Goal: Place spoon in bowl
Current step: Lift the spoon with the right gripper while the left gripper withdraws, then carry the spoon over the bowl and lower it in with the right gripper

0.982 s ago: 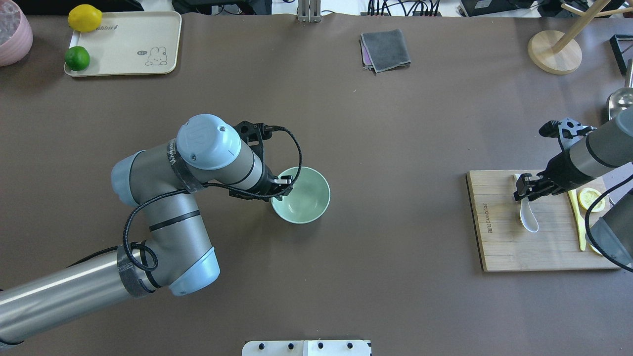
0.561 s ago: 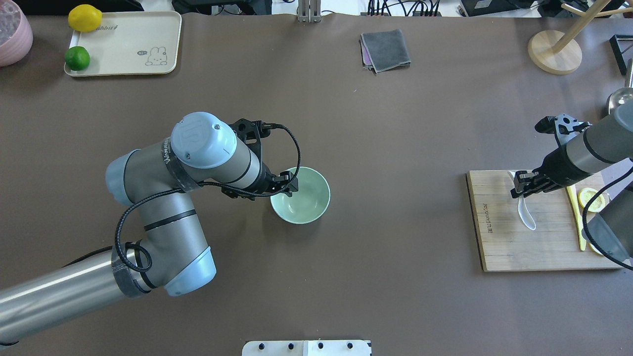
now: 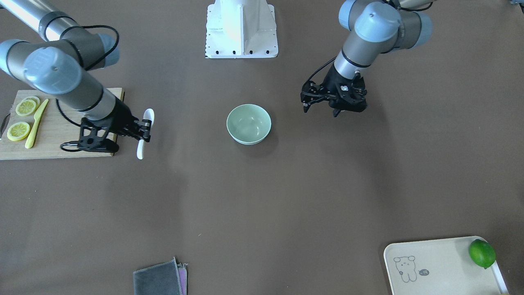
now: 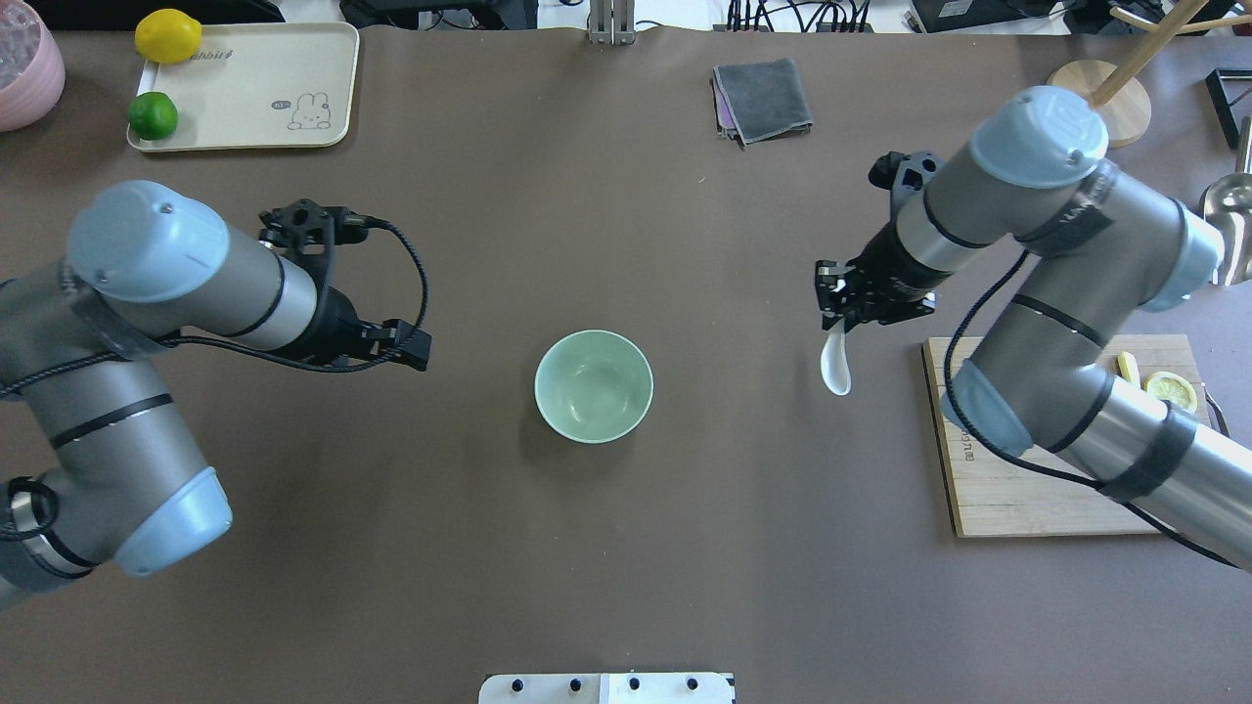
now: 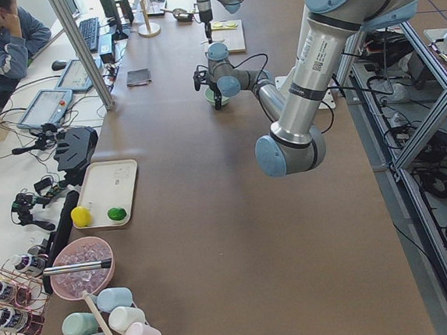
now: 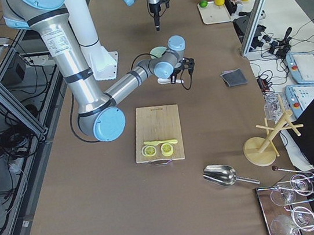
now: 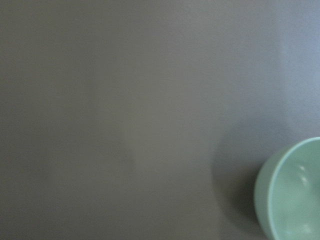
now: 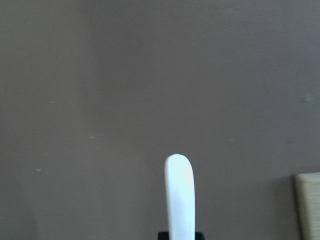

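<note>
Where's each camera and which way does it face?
Front-facing: across table, facing base; both arms.
Overhead: behind base, looking down; both arms.
Exterior left: table's left end; left arm near.
Exterior right: right end; right arm near.
Left wrist: down at bowl rim; no body.
Right wrist: along spoon; right hand barely shows.
Shared: front-facing and overhead both show bowl and spoon.

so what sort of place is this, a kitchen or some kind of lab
Most likely a robotics lab, not a kitchen: an operator sits beside the table, a teach pendant lies nearby, and the right gripper holds a spoon short of a bowl.
</note>
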`<state>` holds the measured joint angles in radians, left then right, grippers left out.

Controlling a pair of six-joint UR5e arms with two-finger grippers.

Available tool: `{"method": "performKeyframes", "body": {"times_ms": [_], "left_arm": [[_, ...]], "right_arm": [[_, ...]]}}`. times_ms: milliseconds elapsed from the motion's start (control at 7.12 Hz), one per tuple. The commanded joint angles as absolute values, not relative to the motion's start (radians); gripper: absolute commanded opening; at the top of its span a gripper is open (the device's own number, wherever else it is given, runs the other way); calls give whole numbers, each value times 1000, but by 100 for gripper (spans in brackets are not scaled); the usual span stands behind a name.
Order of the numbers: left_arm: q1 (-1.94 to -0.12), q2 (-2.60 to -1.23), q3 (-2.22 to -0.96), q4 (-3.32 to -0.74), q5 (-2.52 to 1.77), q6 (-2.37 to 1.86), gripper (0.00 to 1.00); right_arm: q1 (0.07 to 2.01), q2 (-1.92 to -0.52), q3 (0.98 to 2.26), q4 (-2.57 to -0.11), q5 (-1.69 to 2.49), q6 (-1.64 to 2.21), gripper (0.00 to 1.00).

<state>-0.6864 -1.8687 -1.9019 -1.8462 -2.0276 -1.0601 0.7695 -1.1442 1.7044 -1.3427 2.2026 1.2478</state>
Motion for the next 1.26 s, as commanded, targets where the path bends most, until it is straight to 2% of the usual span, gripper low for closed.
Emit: {"method": "performKeyframes", "body": {"times_ms": [0, 281, 702, 842, 1123], "left_arm": [[-869, -1731, -1919, -1852, -2121, -833, 96], [-986, -1695, -1892, -1848, -2215, -662, 97], [-982, -1697, -1887, -1855, -2217, -647, 97], [-980, -1697, -1882, -1855, -2217, -647, 97], [-982, -1694, -1879, -1853, -2215, -646, 97]], "right_arm": [[671, -985, 1686, -1394, 2103, 1452, 0], [589, -866, 1608, -1394, 1995, 1575, 0], [549, -830, 1585, -1390, 1953, 1592, 0], [548, -831, 1588, -1388, 1948, 1591, 99], [581, -854, 1609, -1391, 1977, 1568, 100]]}}
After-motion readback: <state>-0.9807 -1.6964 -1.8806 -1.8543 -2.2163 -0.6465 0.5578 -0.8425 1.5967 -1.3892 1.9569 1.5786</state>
